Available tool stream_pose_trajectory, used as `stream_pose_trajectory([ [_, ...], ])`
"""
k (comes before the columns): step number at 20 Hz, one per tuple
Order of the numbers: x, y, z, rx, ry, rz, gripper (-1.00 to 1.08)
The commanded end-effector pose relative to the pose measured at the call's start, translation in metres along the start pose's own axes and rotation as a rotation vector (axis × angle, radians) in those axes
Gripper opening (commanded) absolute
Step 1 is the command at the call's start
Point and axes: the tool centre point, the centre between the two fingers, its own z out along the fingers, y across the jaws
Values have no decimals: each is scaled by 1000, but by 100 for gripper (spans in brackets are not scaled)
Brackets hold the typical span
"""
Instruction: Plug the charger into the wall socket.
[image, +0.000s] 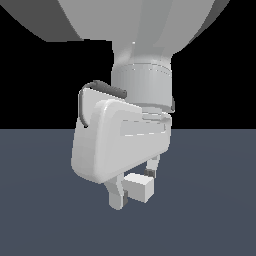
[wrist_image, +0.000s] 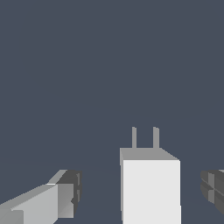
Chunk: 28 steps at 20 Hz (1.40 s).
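Off-white charger (wrist_image: 151, 188) sits btwn spread gripper (image: 134, 188) fingers, untouched; prongs point toward top of wrist view, bare floor (wrist_image: 87, 65) all round.

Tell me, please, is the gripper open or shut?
Open: in the wrist view both fingers of the gripper stand clear of the charger.
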Motion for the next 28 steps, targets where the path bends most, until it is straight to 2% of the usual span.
stream_pose_trajectory([
  [1, 0, 0, 4, -1, 0, 0, 100],
  [2, 0, 0, 4, -1, 0, 0, 100],
  [3, 0, 0, 4, -1, 0, 0, -100],
  [17, 1, 1, 3, -2, 1, 12, -100],
  [28, 10, 2, -7, -7, 2, 169, -100],
])
